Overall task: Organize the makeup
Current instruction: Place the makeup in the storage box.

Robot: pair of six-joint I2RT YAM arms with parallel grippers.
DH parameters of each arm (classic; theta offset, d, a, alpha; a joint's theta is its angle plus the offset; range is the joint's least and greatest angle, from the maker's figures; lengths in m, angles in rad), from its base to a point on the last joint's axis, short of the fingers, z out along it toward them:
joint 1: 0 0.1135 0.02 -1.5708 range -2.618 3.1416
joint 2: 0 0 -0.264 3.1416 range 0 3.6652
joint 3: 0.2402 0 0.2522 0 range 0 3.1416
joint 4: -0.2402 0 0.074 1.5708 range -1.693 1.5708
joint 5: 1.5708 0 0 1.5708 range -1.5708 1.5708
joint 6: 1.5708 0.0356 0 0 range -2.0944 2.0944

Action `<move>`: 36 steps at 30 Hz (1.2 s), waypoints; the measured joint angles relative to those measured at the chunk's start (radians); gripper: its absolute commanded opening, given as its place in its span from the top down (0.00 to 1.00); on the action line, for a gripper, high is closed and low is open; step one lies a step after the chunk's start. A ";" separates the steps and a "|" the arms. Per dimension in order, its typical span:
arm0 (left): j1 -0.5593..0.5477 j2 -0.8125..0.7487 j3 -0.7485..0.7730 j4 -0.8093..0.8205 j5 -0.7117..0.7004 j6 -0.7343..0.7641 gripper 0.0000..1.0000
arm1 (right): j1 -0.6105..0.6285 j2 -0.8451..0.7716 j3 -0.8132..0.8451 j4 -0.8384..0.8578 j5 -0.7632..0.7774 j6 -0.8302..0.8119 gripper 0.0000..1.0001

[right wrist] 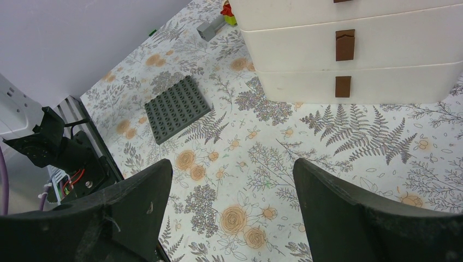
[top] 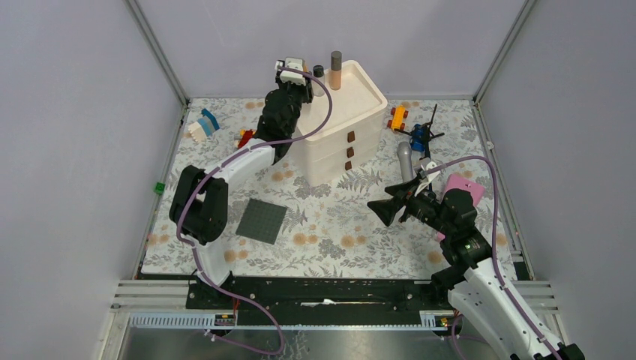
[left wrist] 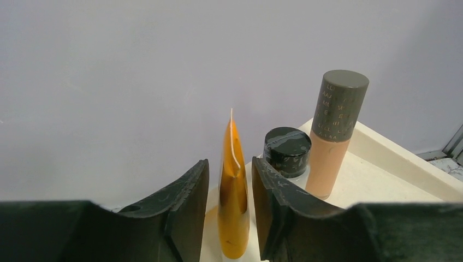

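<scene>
An orange tube (left wrist: 233,207) stands upright on top of the white drawer unit (top: 360,112). My left gripper (left wrist: 230,161) is open around the tube, with a narrow gap showing on each side. Just behind the tube are a black-capped clear bottle (left wrist: 287,153) and a dark-capped beige tube (left wrist: 333,131), both upright on the same top. In the top view the left gripper (top: 294,75) sits at the unit's back left corner. A silver-grey tube (top: 406,161) lies on the mat right of the unit, with a blue toy helicopter behind it. My right gripper (right wrist: 232,169) hangs open and empty above the mat.
A grey baseplate (top: 262,220) lies on the mat near the left arm. Blue and white bricks (top: 202,125) and a red brick (top: 244,137) sit at the back left. An orange toy car (top: 397,118) is right of the unit. A pink item (top: 463,186) lies behind the right arm.
</scene>
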 measured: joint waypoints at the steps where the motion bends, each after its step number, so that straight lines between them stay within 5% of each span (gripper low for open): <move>1: 0.000 0.000 0.000 0.000 0.000 0.000 0.59 | 0.000 0.000 0.000 0.000 0.000 0.000 0.12; 36: 0.000 -0.029 0.076 -0.030 0.000 0.013 0.47 | 0.000 -0.008 0.000 -0.001 0.000 0.002 0.12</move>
